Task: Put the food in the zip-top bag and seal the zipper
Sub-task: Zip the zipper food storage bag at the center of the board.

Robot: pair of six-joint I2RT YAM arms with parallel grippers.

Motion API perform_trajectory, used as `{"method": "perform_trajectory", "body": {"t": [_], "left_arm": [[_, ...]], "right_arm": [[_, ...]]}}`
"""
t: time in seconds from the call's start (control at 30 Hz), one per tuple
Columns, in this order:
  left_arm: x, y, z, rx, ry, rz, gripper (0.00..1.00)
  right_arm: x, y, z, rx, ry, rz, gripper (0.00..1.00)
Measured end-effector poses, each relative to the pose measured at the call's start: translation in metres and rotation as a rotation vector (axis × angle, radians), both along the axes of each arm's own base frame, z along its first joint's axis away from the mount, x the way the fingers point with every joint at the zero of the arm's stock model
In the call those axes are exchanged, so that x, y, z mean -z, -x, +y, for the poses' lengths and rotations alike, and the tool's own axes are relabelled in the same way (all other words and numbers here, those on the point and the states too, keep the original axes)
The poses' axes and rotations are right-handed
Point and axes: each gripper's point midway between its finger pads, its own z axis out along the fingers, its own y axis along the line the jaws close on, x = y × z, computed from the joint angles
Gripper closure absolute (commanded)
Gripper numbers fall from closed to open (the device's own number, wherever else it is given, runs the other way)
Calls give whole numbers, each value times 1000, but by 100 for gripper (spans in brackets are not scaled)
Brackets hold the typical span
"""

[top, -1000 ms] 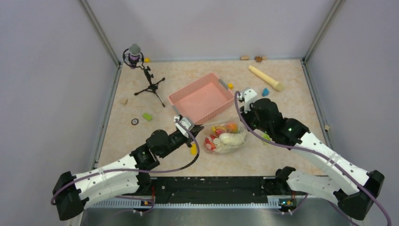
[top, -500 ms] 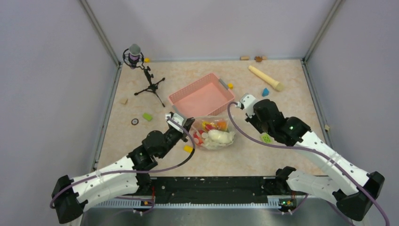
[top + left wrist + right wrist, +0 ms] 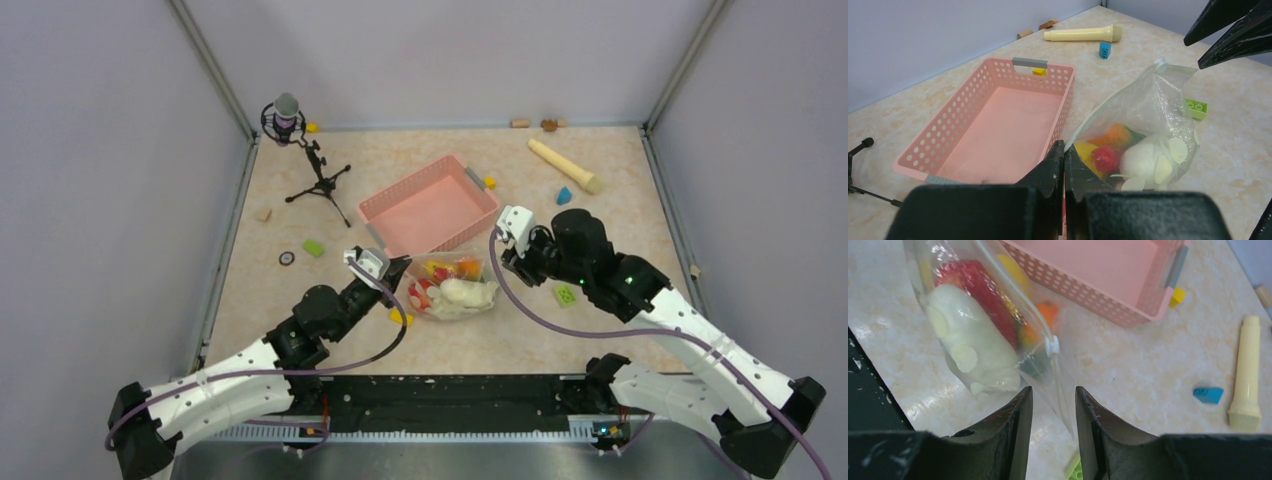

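Observation:
The zip-top bag (image 3: 455, 285) lies on the table just in front of the pink basket (image 3: 410, 183), and the food is inside it: a white piece (image 3: 1143, 160), a red piece (image 3: 1106, 157), orange (image 3: 1118, 135) and yellow (image 3: 1085, 150). My left gripper (image 3: 395, 268) is shut on the bag's left mouth corner (image 3: 1070, 142). The zipper (image 3: 1018, 295) runs along the mouth edge to a white tab (image 3: 1051, 346). My right gripper (image 3: 1054, 395) stands open at the bag's right end. The bag's loose corner hangs just off its fingertips (image 3: 1020, 410), unpinched.
The pink basket (image 3: 983, 80) sits directly behind the bag. A green block (image 3: 565, 294) lies under my right arm and a yellow block (image 3: 398, 318) under my left. A cream cylinder (image 3: 565, 165), a blue block (image 3: 564, 195) and a microphone tripod (image 3: 318, 180) stand farther back.
My left gripper has pulled the bag left and back toward the basket. My right gripper, shut on the bag's right corner before, has opened and let it go.

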Motion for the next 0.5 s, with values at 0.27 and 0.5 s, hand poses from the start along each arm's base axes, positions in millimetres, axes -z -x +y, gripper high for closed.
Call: {"method": "perform_trajectory", "body": {"t": [0.27,0.5], "left_arm": [[-1,2,-2,17,-1,-6,100],[-1,3,-2,21,0,-7,100]], "right_arm": [[-5,6,33,-180,-93,-49,60],[-2,-3,43,-220,-81,-71,60]]}}
